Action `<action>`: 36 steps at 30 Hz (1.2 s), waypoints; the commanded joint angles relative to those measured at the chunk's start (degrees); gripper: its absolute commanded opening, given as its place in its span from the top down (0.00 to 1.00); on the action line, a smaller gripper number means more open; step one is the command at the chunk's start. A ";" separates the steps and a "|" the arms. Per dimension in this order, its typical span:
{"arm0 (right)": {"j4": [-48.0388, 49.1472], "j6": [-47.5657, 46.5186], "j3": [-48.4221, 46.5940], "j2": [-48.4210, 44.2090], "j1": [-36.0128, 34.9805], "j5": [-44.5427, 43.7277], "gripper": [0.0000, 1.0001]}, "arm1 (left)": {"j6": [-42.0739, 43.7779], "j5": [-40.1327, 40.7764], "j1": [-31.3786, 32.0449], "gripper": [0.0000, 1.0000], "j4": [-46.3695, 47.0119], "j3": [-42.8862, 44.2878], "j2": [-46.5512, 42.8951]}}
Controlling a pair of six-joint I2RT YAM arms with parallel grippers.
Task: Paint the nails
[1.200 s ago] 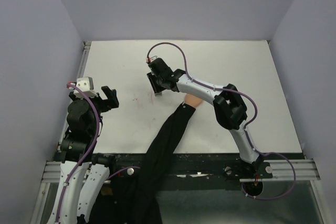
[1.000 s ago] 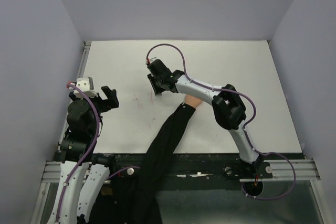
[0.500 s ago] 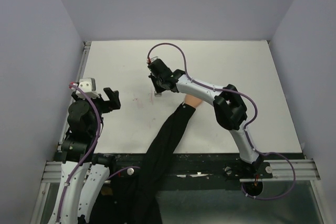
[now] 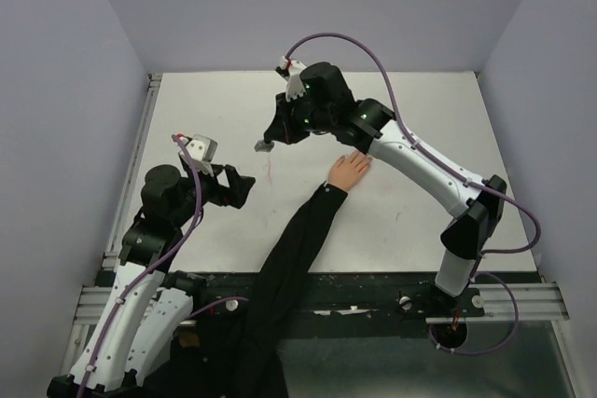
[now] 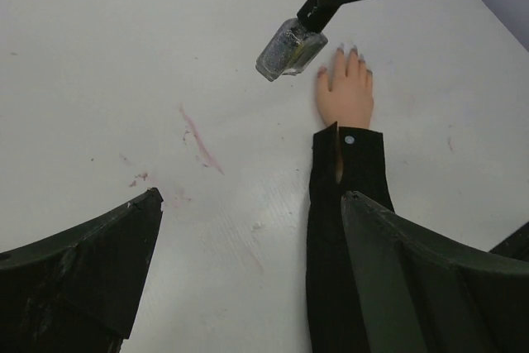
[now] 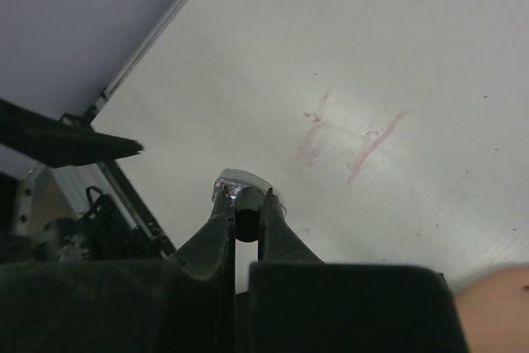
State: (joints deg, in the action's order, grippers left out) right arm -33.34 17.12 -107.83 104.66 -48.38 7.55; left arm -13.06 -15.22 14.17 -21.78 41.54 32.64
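A pale peach fake hand (image 4: 350, 171) lies flat on the white table, its black sleeve (image 4: 297, 241) running back to the near edge. The nails (image 5: 351, 50) are small greyish tips at the fingers' far ends. My right gripper (image 6: 246, 197) is shut on the dark cap of a small glittery bottle (image 6: 245, 182). It holds the bottle (image 4: 264, 146) above the table, left of the hand; in the left wrist view the bottle (image 5: 289, 47) hangs tilted just left of the fingertips. My left gripper (image 4: 239, 188) stands wide open and empty, left of the sleeve (image 5: 347, 204).
Pink smears (image 4: 270, 171) mark the table (image 4: 420, 109) between the two grippers, also seen as pink smears (image 6: 355, 142) below the bottle. A metal rail (image 4: 140, 146) runs along the left edge. Pale purple walls close in the table on three sides.
My right gripper has shut on the bottle's cap and lifted it off the table, the arm rising and stretching out. My left arm has swung right toward the sleeve, still open.
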 commanded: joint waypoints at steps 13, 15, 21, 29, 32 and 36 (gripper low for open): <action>-0.58 3.62 7.55 -7.89 -1.45 18.81 0.99 | 2.60 -4.30 9.20 0.02 3.41 -1.55 3.65; -0.15 3.62 7.64 -7.81 -1.63 19.69 0.99 | 2.60 -3.15 9.82 0.03 2.89 -1.29 4.44; 0.47 3.71 7.55 -7.28 -2.07 21.36 0.99 | 3.13 -1.30 11.31 0.17 1.57 -0.23 5.76; 0.47 3.97 7.46 -5.70 -2.68 21.98 0.99 | 2.51 -2.00 11.49 0.23 3.06 -0.85 4.36; 0.65 4.32 7.20 -5.08 -2.95 22.42 0.99 | 2.34 -1.74 11.49 0.27 3.23 -0.76 4.45; 1.44 4.76 7.02 -4.56 -3.39 23.30 0.99 | 2.07 -2.88 11.58 0.29 3.59 -0.84 4.36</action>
State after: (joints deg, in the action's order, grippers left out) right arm -33.74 20.91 -100.57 98.65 -50.92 28.18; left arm -10.68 -18.04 25.36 -19.75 40.53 37.41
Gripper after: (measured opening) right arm 0.066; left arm 0.726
